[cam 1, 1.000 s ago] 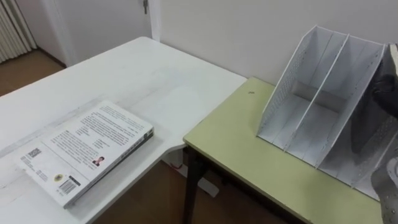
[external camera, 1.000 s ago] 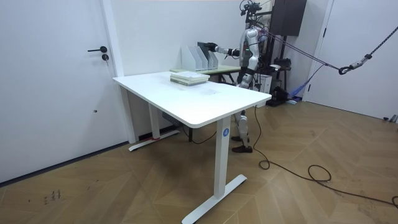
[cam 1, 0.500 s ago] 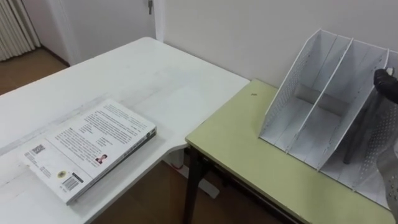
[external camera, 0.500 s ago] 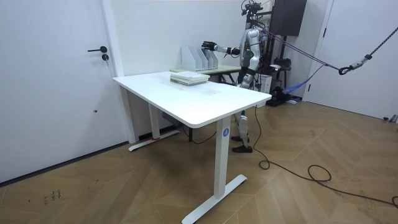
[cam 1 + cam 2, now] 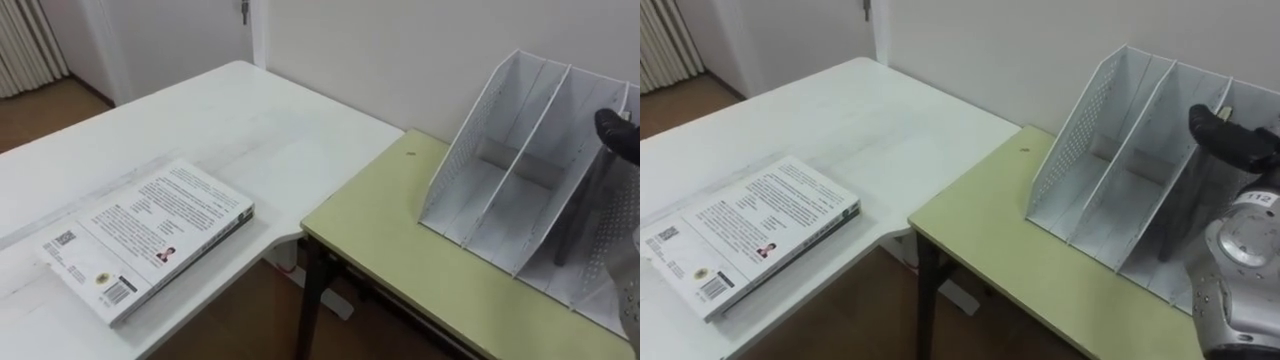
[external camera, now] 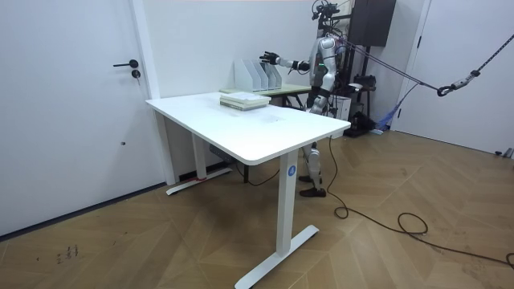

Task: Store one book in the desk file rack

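The white file rack [image 5: 1110, 170] stands on the green desk [image 5: 1010, 250] against the wall, seen small in the room view as the rack [image 6: 259, 74]. A dark book [image 5: 1175, 215] stands upright in the slot behind the perforated divider, half hidden by it. My right hand [image 5: 1232, 138] hovers at the book's top edge with straight fingers, open; whether it touches the book I cannot tell. A second, white-covered book [image 5: 750, 232] lies flat on the white table [image 5: 890, 110] to my left. My left hand [image 6: 314, 98] hangs low by my side, too small to read.
No gap separates the white table's rounded corner from the green desk. The wall [image 5: 1020, 50] runs right behind the rack. In the room view I stand at the green desk, beyond the white table's far end.
My right hand has uncurled and let go of the dark book, which now stands in the rack's slot. The view has shifted slightly.
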